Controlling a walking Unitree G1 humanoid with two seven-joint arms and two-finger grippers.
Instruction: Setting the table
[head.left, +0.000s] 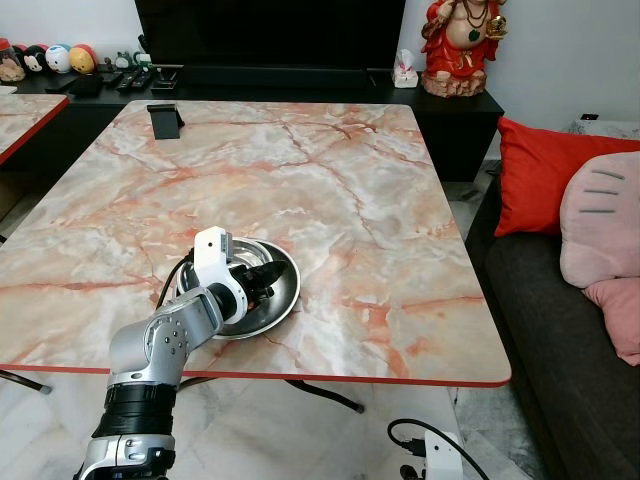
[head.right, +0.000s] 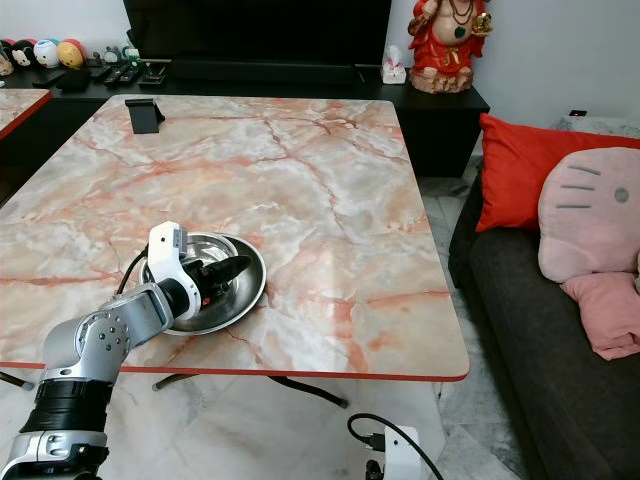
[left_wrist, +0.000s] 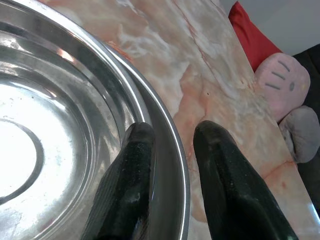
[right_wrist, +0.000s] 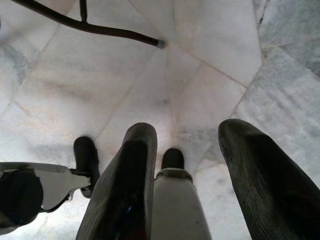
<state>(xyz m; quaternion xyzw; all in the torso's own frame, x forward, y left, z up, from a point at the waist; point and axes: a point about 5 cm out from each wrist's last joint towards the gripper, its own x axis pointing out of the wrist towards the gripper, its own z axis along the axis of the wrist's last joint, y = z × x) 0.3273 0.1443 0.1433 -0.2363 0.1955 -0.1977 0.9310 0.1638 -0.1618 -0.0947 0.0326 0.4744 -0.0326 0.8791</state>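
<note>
A shiny steel bowl rests on the marble table near its front left edge. My left gripper reaches into the bowl from the near side. In the left wrist view its fingers straddle the bowl's rim, one inside and one outside, with a small gap on each side, so it is open. My right gripper hangs beside me over the tiled floor, open and holding nothing.
A black stand sits at the table's far left corner. A dark sofa with a red cushion and a pink plush lines the right side. A second table stands far left, and a red statue stands on the black console behind.
</note>
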